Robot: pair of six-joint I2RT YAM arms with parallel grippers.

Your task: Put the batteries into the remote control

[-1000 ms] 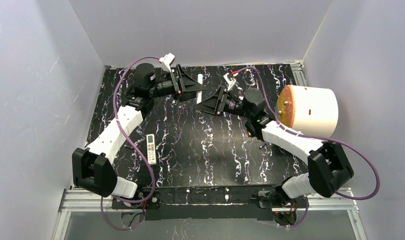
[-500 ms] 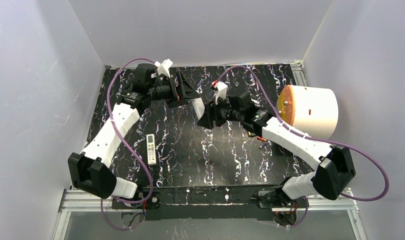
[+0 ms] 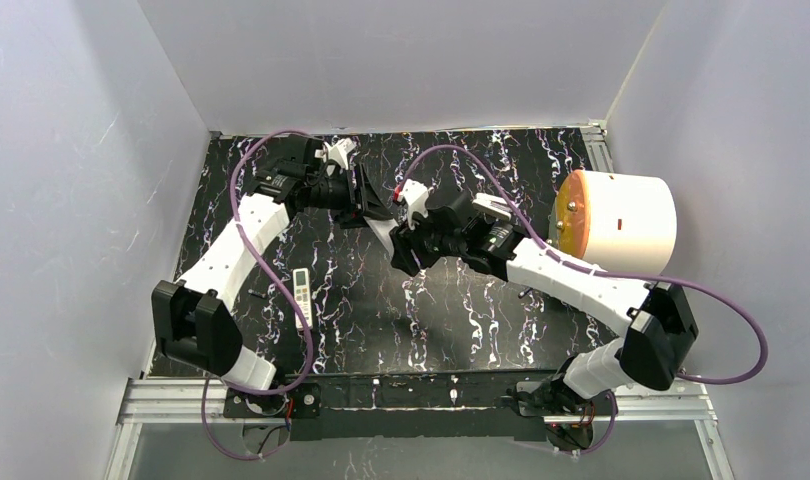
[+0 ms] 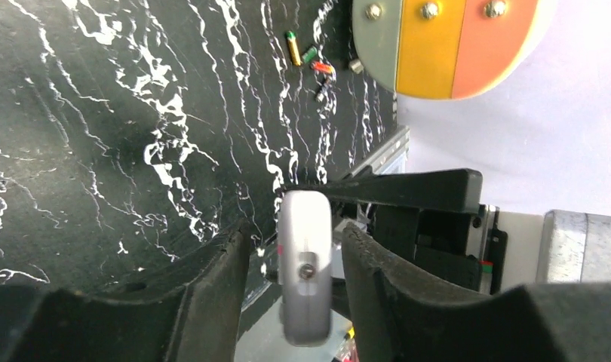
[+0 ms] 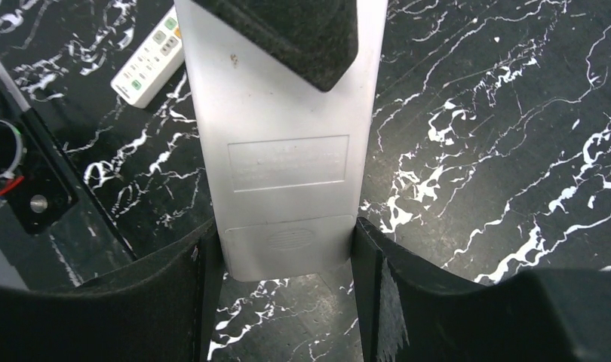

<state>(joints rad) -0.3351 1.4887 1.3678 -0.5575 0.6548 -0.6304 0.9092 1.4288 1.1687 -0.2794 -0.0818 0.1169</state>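
A grey remote control (image 5: 284,143) hangs above the table with its back side showing, cover end toward me. My right gripper (image 5: 285,230) is shut on that end, one finger on each long edge. My left gripper (image 4: 295,230) stands open around the opposite end (image 4: 306,275), with a gap on either side; one of its fingers (image 5: 287,34) lies over the remote's face. In the top view both grippers meet mid-table at the remote (image 3: 386,232). Batteries (image 4: 293,47) lie loose on the black marbled table near a red one (image 4: 323,68).
A small white remote with buttons (image 3: 302,297) lies on the table to the left, also seen as the white remote (image 5: 148,60). A big white drum with an orange and yellow face (image 3: 616,222) lies at the right edge. Grey walls enclose the table (image 3: 461,320).
Both arms swung together toward the table's middle. The right one brought the remote left and nearer. The left jaws came round its far end and narrowed.
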